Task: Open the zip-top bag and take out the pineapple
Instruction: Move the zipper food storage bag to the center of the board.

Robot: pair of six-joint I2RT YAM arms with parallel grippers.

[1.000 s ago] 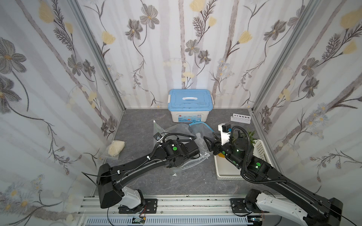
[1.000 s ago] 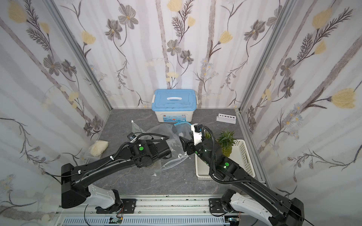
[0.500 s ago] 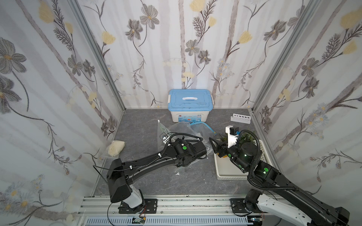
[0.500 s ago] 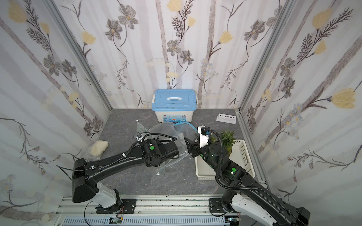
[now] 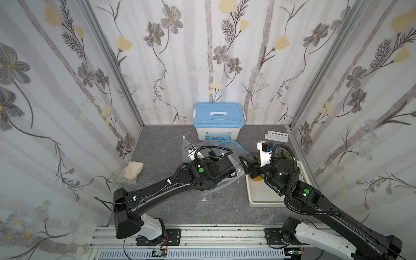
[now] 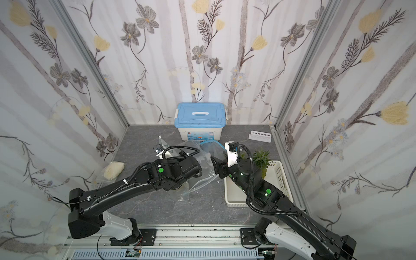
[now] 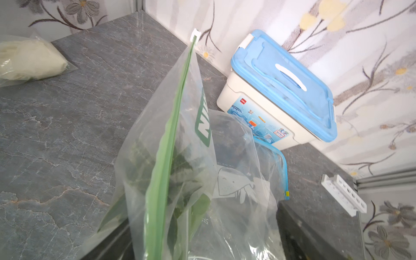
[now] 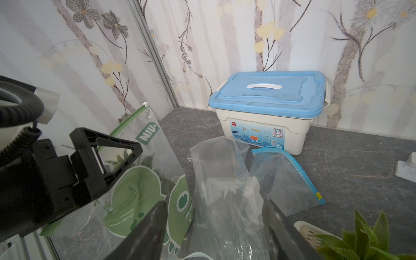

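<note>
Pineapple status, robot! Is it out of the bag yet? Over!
Left claw open around green zip bag. Right claw open, empty. Pineapple still in green zip bag. Right arm over white basket. Over.

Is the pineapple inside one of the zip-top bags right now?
Yes, the pineapple sits in the green zip bag, its green crown showing through the plastic.

You have four plastic bags [image 8: 139, 198] [image 8: 220, 171] [image 8: 286, 180] [image 6: 112, 171], three pineapples [image 6: 261, 161], one blue-lidded box [image 6: 200, 119], one white basket [image 6: 281, 177] and one tube rack [image 6: 260, 136].
</note>
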